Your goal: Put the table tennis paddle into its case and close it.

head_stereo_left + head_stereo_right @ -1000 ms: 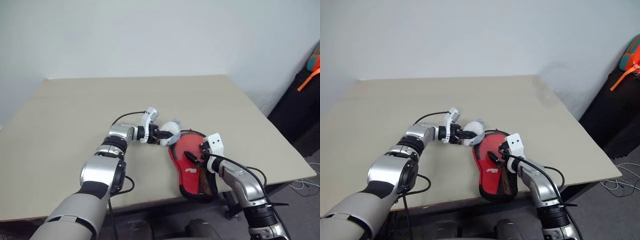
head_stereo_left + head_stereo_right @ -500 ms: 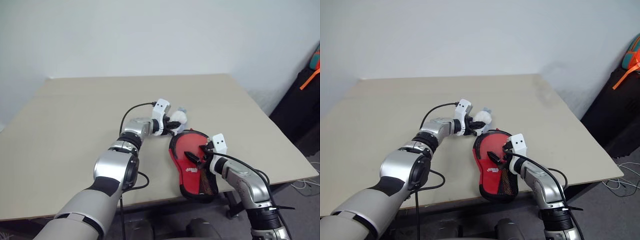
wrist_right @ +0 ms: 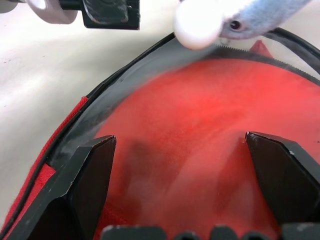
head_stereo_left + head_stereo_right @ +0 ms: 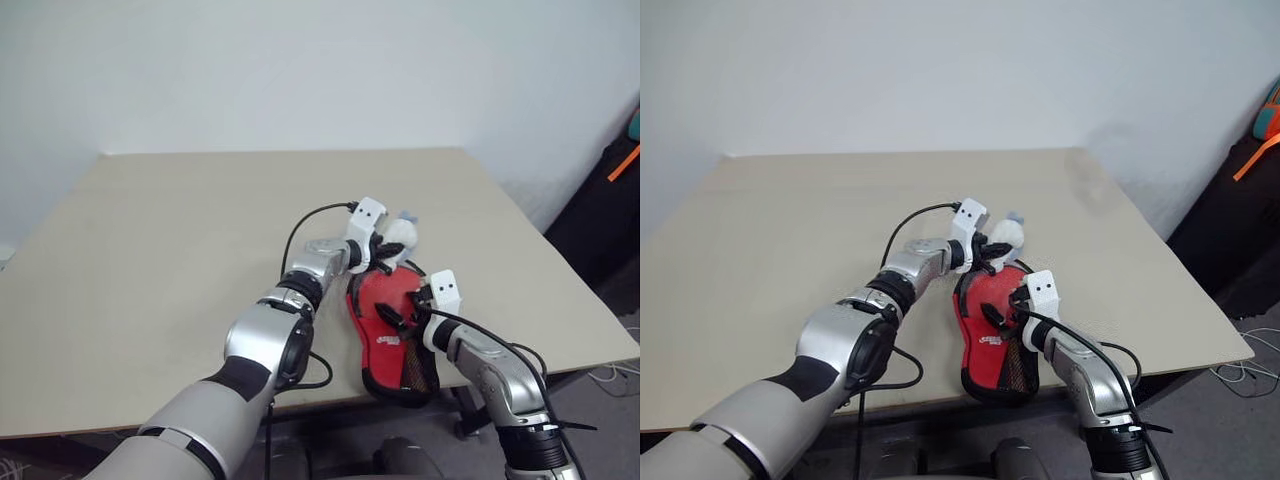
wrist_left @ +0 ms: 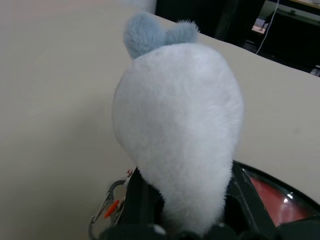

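The red case (image 4: 390,345), with white logo and dark mesh pocket, lies near the table's front edge on the right. My left gripper (image 4: 377,263) is shut on a white plush charm with a blue tip (image 4: 398,237) at the case's far end; a small clip (image 5: 107,210) hangs below it. My right gripper (image 4: 400,308) stands open over the case's red upper part, one finger (image 3: 85,185) on each side. A black zip edge (image 3: 125,70) rims that red surface. I cannot tell the table tennis paddle apart from the case's cover.
The beige table (image 4: 150,250) has wide bare room to the left and behind the case. Its front edge runs just below the case. A dark bag with an orange strap (image 4: 625,165) stands off the table at the far right.
My left gripper has carried the plush charm to the right, around the case's far end. The right gripper has stayed open over the case.
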Tool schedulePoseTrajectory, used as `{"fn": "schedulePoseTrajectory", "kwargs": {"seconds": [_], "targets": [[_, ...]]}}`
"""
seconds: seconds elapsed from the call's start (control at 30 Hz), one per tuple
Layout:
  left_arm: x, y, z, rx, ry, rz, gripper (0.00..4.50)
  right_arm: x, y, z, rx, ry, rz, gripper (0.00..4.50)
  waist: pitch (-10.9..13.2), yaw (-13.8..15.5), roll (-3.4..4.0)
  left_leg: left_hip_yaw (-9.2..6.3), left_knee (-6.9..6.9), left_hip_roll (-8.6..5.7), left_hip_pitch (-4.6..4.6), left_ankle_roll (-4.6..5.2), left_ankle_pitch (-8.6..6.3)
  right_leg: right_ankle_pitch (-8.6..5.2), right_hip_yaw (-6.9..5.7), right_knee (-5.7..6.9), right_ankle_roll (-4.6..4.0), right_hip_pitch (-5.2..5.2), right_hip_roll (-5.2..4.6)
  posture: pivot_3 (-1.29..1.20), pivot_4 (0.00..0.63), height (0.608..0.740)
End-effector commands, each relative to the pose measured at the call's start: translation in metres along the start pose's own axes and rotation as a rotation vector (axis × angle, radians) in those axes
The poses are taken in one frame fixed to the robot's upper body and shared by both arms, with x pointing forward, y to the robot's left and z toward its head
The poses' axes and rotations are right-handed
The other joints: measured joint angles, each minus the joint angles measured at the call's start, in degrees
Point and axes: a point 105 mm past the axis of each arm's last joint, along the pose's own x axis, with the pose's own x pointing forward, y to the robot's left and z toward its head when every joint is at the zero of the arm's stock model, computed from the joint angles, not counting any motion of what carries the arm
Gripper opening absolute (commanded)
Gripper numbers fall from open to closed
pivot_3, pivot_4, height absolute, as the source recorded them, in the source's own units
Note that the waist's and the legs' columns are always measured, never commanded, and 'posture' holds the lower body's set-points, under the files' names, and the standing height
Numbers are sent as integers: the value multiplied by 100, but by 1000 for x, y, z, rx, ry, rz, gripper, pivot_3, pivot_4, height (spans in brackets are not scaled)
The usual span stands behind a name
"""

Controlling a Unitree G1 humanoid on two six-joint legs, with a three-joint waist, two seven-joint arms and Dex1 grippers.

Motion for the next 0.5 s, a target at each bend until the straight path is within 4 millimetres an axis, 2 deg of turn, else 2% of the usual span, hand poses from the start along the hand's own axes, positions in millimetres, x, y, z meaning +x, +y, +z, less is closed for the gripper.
{"fn": "schedulePoseTrajectory", "kwargs": {"seconds": [0.03,0.2,0.37,0.5], "targets": [[14,-36,33,103,-103,-150,305,-7,-9,-46,73,165,-61,4500,0,71,0,0,0,0,0,-4,-3,0,0,-8,0,5,0,0,0,740],[14,-62,7,165,-12,-349,305,-16,-17,-51,90,162,-127,4500,0,150,1,0,0,-2,1,-8,-6,0,0,-21,-1,20,-4,0,0,740],[2,-79,-5,130,23,-556,305,-22,-14,-56,105,162,-139,4500,-1,252,2,-3,0,-4,1,-8,-7,-5,-1,-28,2,28,-6,0,0,740],[-1,-76,-3,91,20,-561,1680,-22,-13,-56,97,165,-145,4500,-2,252,3,-4,0,-5,-1,-7,-15,-8,-2,-40,6,36,-8,0,0,740]]}}
